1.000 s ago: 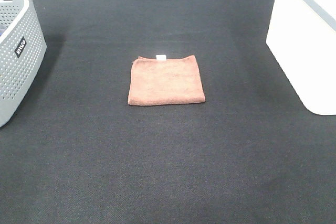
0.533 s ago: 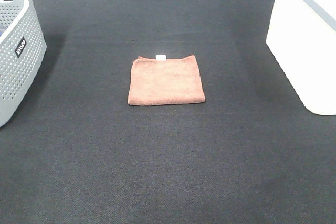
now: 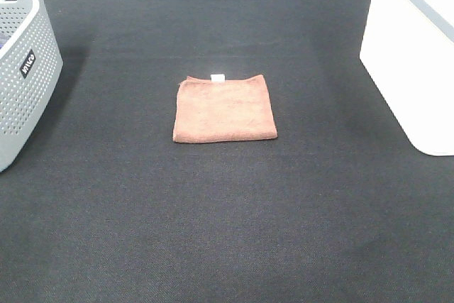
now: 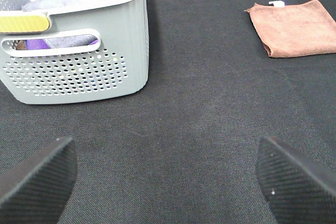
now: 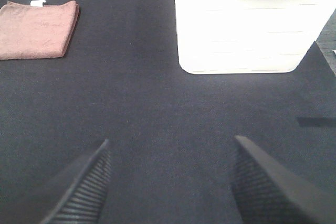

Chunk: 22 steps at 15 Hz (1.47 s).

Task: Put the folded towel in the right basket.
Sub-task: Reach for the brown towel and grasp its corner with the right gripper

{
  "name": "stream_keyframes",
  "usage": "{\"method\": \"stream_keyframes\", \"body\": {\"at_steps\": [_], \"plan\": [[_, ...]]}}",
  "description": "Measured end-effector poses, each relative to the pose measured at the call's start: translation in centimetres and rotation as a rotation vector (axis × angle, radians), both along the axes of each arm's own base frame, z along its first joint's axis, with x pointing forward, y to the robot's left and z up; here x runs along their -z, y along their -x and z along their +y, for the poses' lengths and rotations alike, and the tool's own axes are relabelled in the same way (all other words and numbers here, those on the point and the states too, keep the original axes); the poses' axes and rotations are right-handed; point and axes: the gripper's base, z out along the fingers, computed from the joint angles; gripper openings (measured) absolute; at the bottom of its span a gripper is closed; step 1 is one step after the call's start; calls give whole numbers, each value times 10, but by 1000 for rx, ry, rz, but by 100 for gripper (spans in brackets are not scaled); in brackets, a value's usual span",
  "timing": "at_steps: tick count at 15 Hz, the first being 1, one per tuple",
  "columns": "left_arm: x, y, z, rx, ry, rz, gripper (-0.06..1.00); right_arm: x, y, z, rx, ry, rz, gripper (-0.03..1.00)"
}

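The folded brown towel (image 3: 225,108) lies flat in the middle of the black table, with a small white tag at its far edge. It also shows in the left wrist view (image 4: 295,27) and the right wrist view (image 5: 37,29). The white right basket (image 3: 415,54) stands at the table's right edge and shows in the right wrist view (image 5: 247,30). My left gripper (image 4: 168,179) is open and empty, well short of the towel. My right gripper (image 5: 170,179) is open and empty, in front of the white basket. Neither arm shows in the exterior view.
A grey perforated basket (image 3: 21,69) stands at the left edge; in the left wrist view (image 4: 79,61) it holds several folded cloths. Black table cloth (image 3: 227,218) covers the whole surface.
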Motion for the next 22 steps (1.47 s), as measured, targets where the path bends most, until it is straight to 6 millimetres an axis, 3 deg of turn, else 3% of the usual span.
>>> {"method": "stream_keyframes", "body": {"at_steps": [1, 5, 8, 13, 14, 15, 16, 21, 22], "plan": [[0, 0, 0, 0, 0, 0, 88, -5, -5, 0, 0, 0, -1, 62], [0, 0, 0, 0, 0, 0, 88, -29, -56, 5, -12, -42, 24, 62], [0, 0, 0, 0, 0, 0, 88, -41, -112, 14, -28, -181, 93, 62], [0, 0, 0, 0, 0, 0, 88, -54, -203, 25, -114, -184, 239, 62], [0, 0, 0, 0, 0, 0, 88, -54, -203, 25, -114, -184, 239, 62], [0, 0, 0, 0, 0, 0, 88, -54, -219, 29, -140, -194, 256, 62], [0, 0, 0, 0, 0, 0, 88, -55, -242, 41, -201, -188, 275, 62], [0, 0, 0, 0, 0, 0, 88, -40, -318, 116, -385, -168, 344, 62], [0, 0, 0, 0, 0, 0, 88, -35, -331, 123, -393, -180, 370, 62]]}}
